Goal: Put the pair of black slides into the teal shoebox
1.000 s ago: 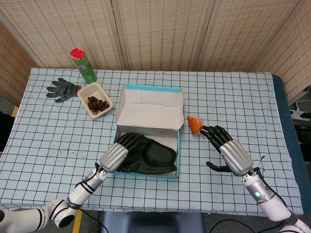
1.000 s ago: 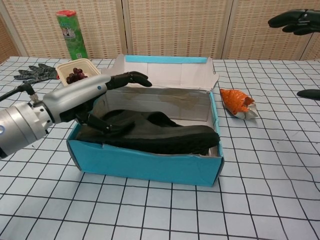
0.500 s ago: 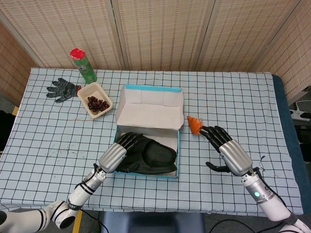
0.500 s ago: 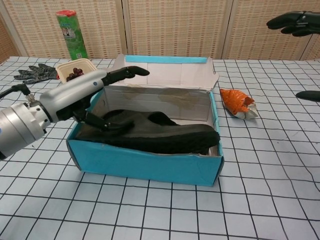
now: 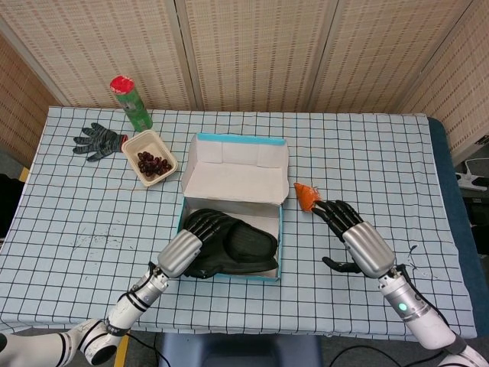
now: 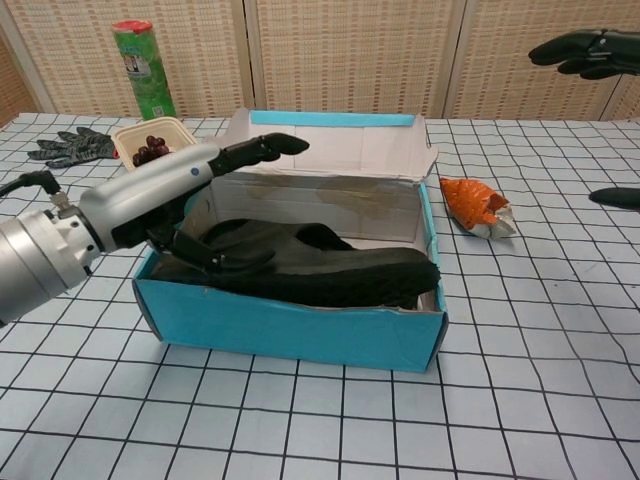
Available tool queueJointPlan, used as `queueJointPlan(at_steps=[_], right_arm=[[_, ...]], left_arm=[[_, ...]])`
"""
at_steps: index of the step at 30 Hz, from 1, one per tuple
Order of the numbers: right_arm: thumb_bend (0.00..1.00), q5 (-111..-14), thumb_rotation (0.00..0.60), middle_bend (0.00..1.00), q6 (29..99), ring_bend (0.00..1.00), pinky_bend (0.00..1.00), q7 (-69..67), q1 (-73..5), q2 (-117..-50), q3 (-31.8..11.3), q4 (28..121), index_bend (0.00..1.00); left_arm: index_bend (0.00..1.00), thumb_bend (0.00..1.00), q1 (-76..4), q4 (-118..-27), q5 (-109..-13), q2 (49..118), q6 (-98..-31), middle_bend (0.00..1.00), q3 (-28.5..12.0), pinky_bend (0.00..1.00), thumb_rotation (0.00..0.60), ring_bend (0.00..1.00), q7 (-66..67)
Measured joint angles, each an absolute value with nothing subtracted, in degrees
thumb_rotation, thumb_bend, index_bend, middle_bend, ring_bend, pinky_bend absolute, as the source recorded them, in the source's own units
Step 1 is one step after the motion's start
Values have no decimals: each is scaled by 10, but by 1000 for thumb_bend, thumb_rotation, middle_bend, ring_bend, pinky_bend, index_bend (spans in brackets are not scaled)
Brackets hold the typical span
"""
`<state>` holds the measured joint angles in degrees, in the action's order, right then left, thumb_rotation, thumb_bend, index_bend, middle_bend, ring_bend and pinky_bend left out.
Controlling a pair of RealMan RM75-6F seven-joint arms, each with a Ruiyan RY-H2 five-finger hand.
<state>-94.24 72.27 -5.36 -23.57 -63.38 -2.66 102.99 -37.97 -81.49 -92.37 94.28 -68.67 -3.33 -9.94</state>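
Observation:
The teal shoebox (image 5: pixel 238 275) (image 6: pixel 290 325) stands open at mid-table, its lid flap raised at the back. The black slides (image 5: pixel 248 248) (image 6: pixel 345 270) lie inside it, filling the floor. My left hand (image 5: pixel 191 245) (image 6: pixel 165 195) reaches over the box's left end with its fingers stretched out above the slides. Its thumb lies low inside the box against the nearer slide, and nothing is gripped. My right hand (image 5: pixel 353 238) (image 6: pixel 590 50) hovers open to the right of the box, apart from it and holding nothing.
An orange snack packet (image 5: pixel 306 196) (image 6: pixel 478 208) lies just right of the box. At the back left are a tray of dark red fruit (image 5: pixel 150 158) (image 6: pixel 150 147), a green can (image 5: pixel 130 102) (image 6: pixel 140 70) and a grey glove (image 5: pixel 98 141) (image 6: pixel 75 145).
My left hand has slid slightly further over the box, its fingers reaching a little more to the right. The slides and the right hand have barely moved.

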Motion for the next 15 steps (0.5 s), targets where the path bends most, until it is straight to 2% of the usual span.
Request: queueJointPlan(at_steps=[15], right_arm=[[143, -943, 600, 0, 724, 0, 0, -58, -235, -634, -26, 1027, 0]], left_arm=[[0, 315, -387, -789, -904, 966, -653, 0, -32, 0, 461, 0, -62]])
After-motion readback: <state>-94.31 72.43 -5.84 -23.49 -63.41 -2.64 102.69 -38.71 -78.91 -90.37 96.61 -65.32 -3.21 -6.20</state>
